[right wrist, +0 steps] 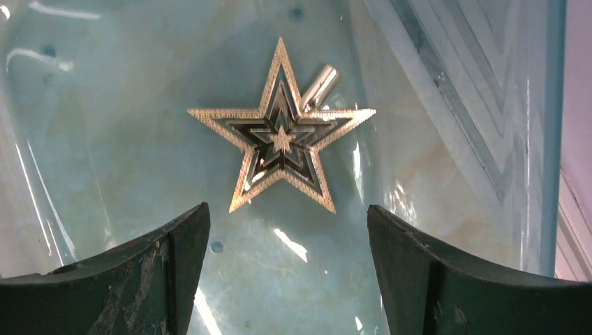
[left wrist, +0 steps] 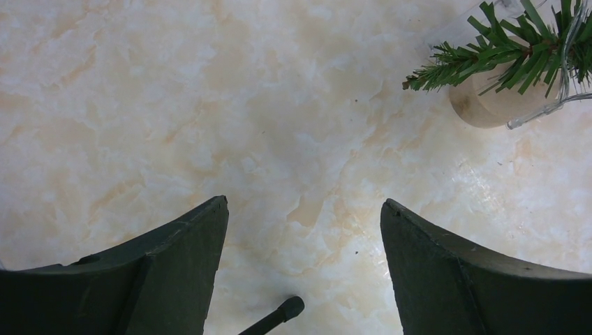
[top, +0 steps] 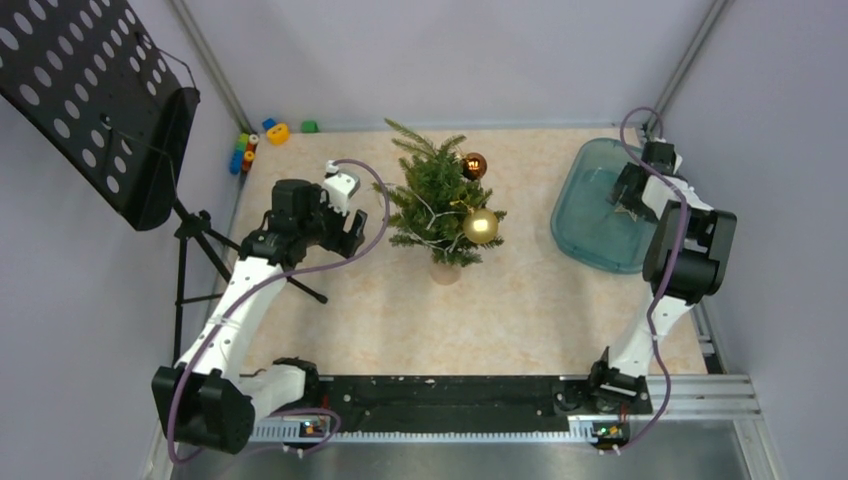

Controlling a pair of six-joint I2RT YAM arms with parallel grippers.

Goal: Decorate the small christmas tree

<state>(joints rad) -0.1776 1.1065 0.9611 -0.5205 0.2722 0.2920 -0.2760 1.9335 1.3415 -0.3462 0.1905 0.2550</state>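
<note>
I see left tool (left wrist: 304,201) wide over table (left wrist: 139,105), left of small christmas tree (top: 437,195) | right tool (right wrist: 287,206) wide above gold star (right wrist: 283,129) in teal tub (top: 565,200)

I can read nothing here — no word, number, label or brand shows legibly in any of my views
</note>
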